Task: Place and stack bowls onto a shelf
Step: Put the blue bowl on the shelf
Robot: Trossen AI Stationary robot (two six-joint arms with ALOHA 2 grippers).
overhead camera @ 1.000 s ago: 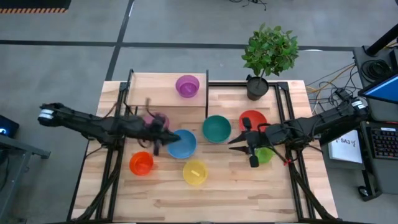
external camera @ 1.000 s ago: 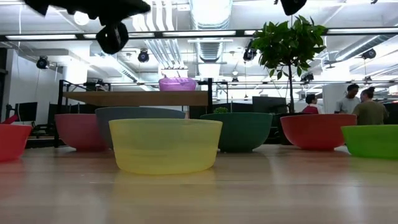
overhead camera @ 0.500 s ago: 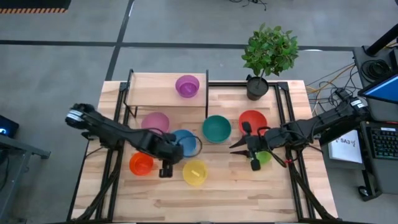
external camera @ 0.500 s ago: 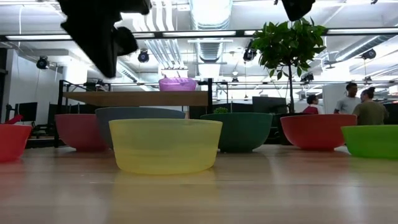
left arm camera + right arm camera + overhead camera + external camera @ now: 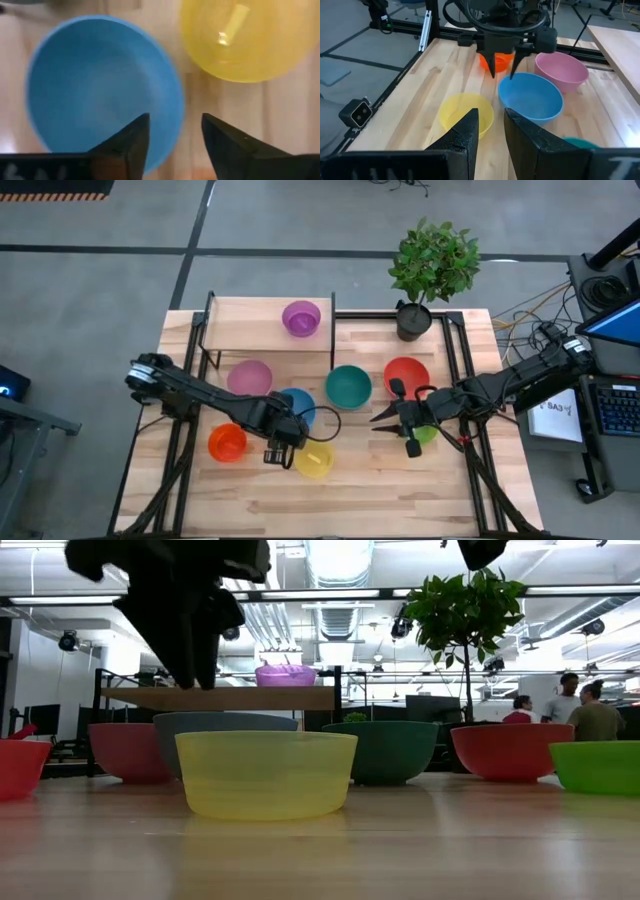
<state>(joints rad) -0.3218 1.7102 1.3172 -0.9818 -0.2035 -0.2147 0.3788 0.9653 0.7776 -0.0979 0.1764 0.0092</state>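
Note:
My left gripper [image 5: 175, 120] hangs open over the near rim of the blue bowl [image 5: 298, 406], one finger over the hollow and one outside, clear of the rim [image 5: 179, 107]. The yellow bowl [image 5: 314, 459] sits just beside it and the orange bowl [image 5: 227, 442] to its left. The pink [image 5: 249, 377], teal [image 5: 348, 386] and red [image 5: 406, 373] bowls stand on the table. The purple bowl [image 5: 301, 317] stands on the shelf [image 5: 250, 330]. My right gripper [image 5: 383, 420] hovers open beside the green bowl [image 5: 430, 433], with nothing between its fingers.
A potted plant [image 5: 413, 320] stands at the far right of the table. Black metal frame rails [image 5: 180, 450] run along both table sides. There is bare wood [image 5: 330, 505] along the near edge. People show in the room beyond the table [image 5: 580, 710].
My left gripper has swung from above the pink and blue bowls toward the table's near edge and come down over the blue bowl's near rim, next to the yellow bowl. No bowl has moved.

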